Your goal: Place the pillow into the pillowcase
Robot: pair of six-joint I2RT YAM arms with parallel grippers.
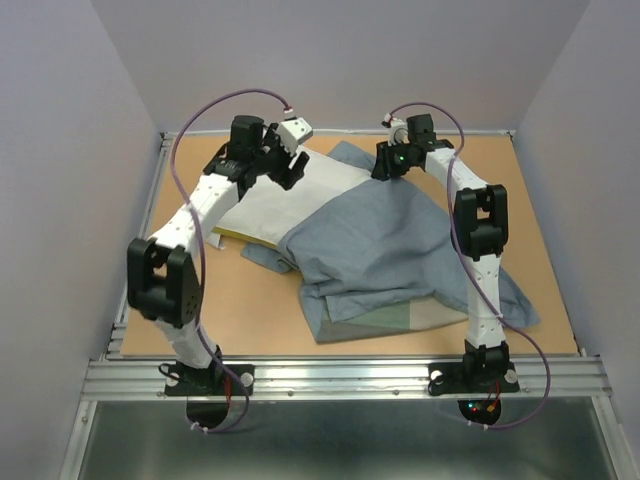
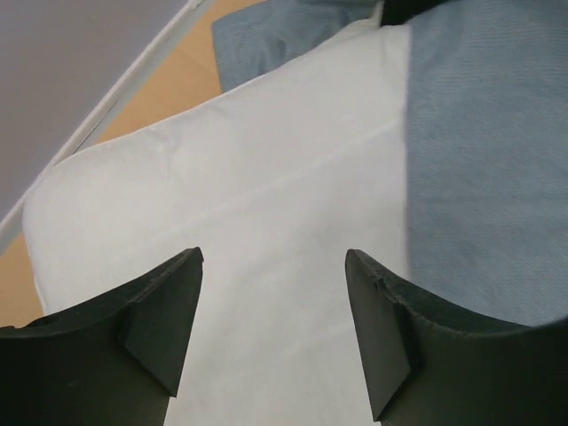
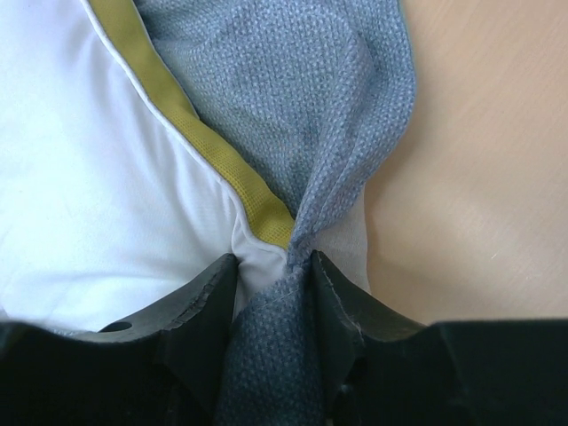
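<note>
The pillow [image 1: 268, 198] is white, puffy, yellow band along one edge, sitting back-left on the table [image 1: 255, 312], right part under the crumpled grey-blue pillowcase [image 1: 375, 240]; left gripper [image 2: 273, 259] spread wide just above it; right gripper [image 3: 272, 266] closing on a twist of pillowcase at its corner.

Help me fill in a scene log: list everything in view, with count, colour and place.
pillow: one, white with a yellow band, back left of the table, right part covered by the pillowcase.
pillowcase: one, grey-blue, green and tan blocks at its near edge, centre-right.
table: one, tan, beneath both.
rail: one, silver, along the table's near edge.
left arm, right arm: two, white and black, near edge.
left gripper: black, open, over the pillow.
right gripper: black, closing on pillowcase fabric.
</note>
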